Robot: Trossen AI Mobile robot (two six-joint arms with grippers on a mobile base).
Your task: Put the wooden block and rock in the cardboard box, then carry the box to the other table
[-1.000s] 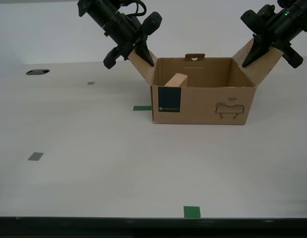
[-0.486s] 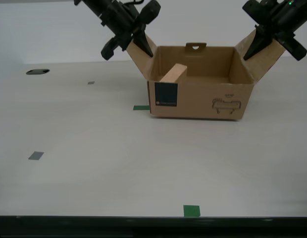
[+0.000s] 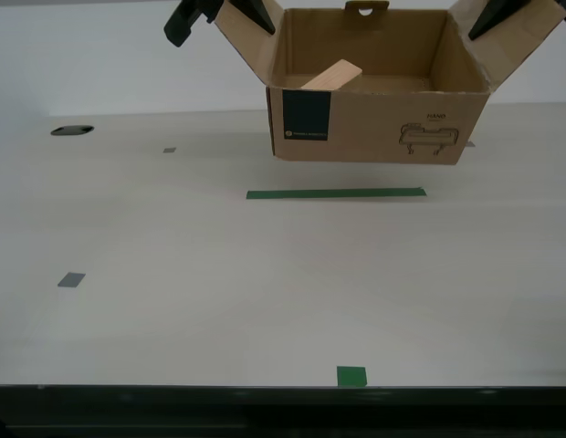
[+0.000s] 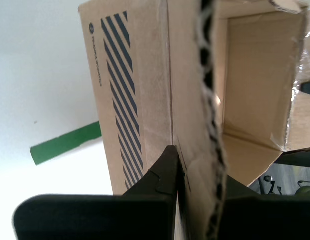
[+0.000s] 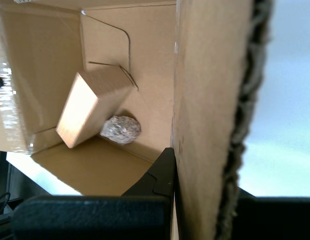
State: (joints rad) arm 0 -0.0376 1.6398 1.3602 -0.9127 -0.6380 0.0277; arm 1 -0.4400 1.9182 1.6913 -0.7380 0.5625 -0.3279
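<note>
- My first end effector [image 5: 197, 200] is clamped on one side flap of the cardboard box [image 3: 379, 119]; its view looks down past the flap into the box interior
- My second end effector [image 4: 200, 192] is closed on a side flap too, with the striped outer wall of the box beside it
- The box hangs clear of the bench [image 3: 219, 274], up near the top of the exterior view, a shadow under it
- The wooden block [image 5: 92, 107] leans tilted inside the box; in the exterior view its end shows above the front wall near the dark blue label [image 3: 307, 115]
- The rock [image 5: 121, 130] sits on the box floor, touching the block's lower end
- A long green tape strip [image 3: 335, 192] lies on the bench just in front of the box; small green and grey marks are scattered nearer the camera
</note>
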